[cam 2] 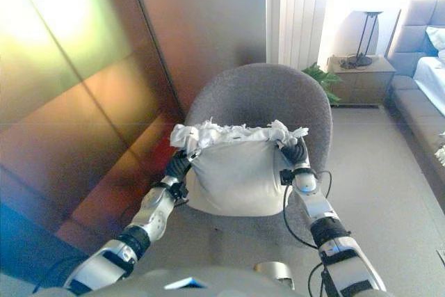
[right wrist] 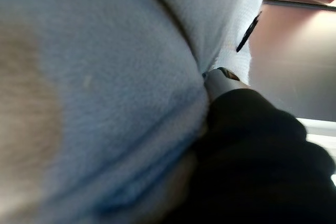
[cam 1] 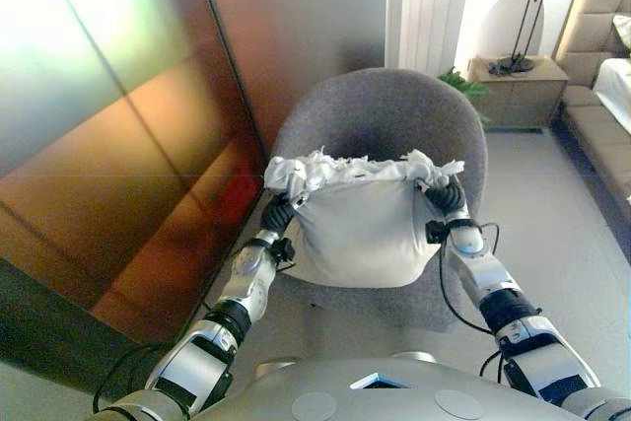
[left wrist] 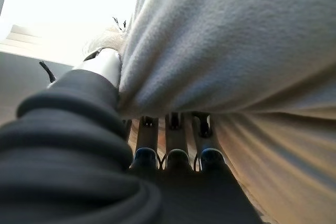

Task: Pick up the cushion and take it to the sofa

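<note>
The cushion [cam 1: 360,234] is off-white, soft and rounded, with a ragged white fringe along its top edge. It is held up between both hands in front of the grey armchair [cam 1: 380,115], its lower part hanging over the chair's seat; whether it still touches the seat cannot be told.

The left hand [cam 1: 279,212] clasps the cushion's left upper corner. In the left wrist view its fingers [left wrist: 176,142] curl under the fabric, with the thumb pressed into the cloth. The right hand [cam 1: 446,196] is at the right upper corner; its wrist view shows cloth bunched against the dark cover, with the fingers buried in it, so their state cannot be told.

A bed [cam 1: 601,96] stands at the far right, beside a side cabinet [cam 1: 518,94] carrying a lamp [cam 1: 523,36].
</note>
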